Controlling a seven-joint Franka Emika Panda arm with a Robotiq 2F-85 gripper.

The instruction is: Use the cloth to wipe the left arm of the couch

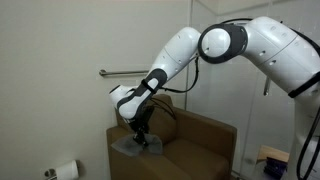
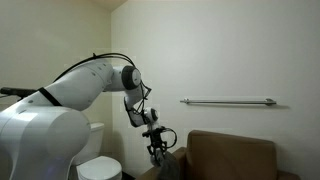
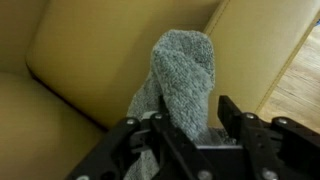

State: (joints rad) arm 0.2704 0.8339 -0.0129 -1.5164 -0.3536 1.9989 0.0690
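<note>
The cloth (image 3: pixel 182 75), a grey terry piece, sits in the middle of the wrist view, rising in a bunched fold from between the gripper's (image 3: pixel 185 132) dark fingers (image 3: pixel 238 125). The fingers stand close on either side of it and are opening to let it go. Behind it lies the tan cushioned surface of the couch (image 3: pixel 80 55), and a strip of wooden floor (image 3: pixel 300 75) shows at the right edge.

In an exterior view, the cloth (image 1: pixel 128 146) appears pale and spread on the couch arm (image 1: pixel 130 165) at lower centre-left, with the gripper (image 1: pixel 141 138) pressed down onto it from above. The brown couch (image 1: pixel 195 145) fills the lower middle. A grab bar (image 1: pixel 125 72) runs along the wall above it, and a toilet paper roll (image 1: pixel 66 171) sits at lower left.

In an exterior view, the gripper (image 2: pixel 157 152) hangs at lower centre, just beside the couch (image 2: pixel 235 158), and a toilet (image 2: pixel 100 168) stands to its left.
</note>
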